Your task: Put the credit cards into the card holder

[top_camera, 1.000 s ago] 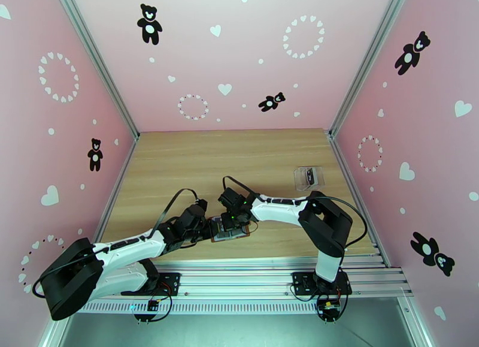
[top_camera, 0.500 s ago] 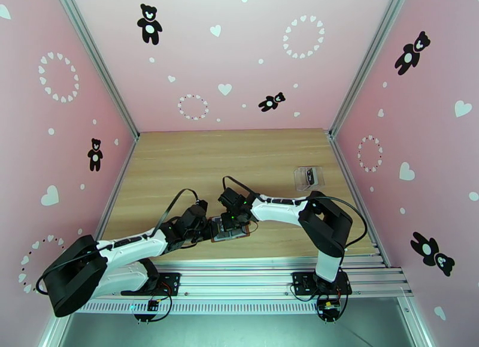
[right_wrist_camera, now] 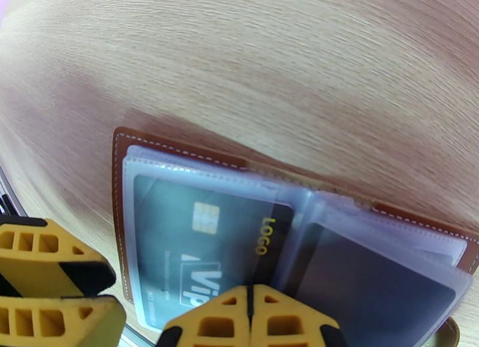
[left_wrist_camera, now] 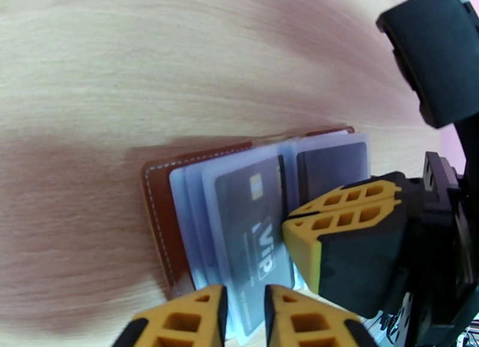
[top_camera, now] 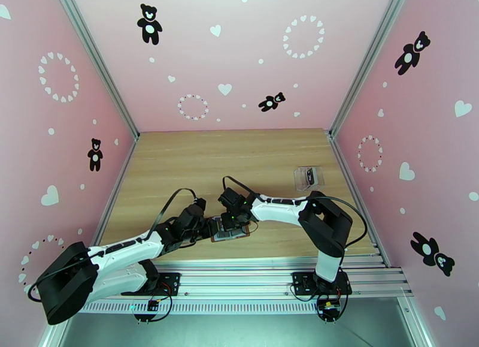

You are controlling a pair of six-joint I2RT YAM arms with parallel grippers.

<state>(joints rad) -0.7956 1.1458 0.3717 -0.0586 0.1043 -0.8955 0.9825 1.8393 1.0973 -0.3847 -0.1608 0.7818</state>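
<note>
The brown card holder (top_camera: 238, 236) lies open near the table's front edge, its leather edge (left_wrist_camera: 157, 210) on the wood. A dark credit card printed VIP (left_wrist_camera: 248, 222) (right_wrist_camera: 197, 246) sits in a greyish pocket on one side. Another dark card (right_wrist_camera: 371, 288) shows through the pocket on the other side. My left gripper (left_wrist_camera: 245, 309) is at the VIP card's outer end, its jaws a narrow gap apart and side by side along the table. My right gripper (right_wrist_camera: 250, 318) is shut, with its fingertips (left_wrist_camera: 299, 222) pressing on the pockets at the middle fold.
A clear plastic box (top_camera: 309, 177) with something dark inside stands at the right, near the pink side wall. Bare wood stretches behind the card holder to the back wall. The metal rail with the arm bases runs just in front.
The rear part of my left arm has swung slightly left and down. Its gripper stays at the card holder's edge. The right arm and the card holder have not moved.
</note>
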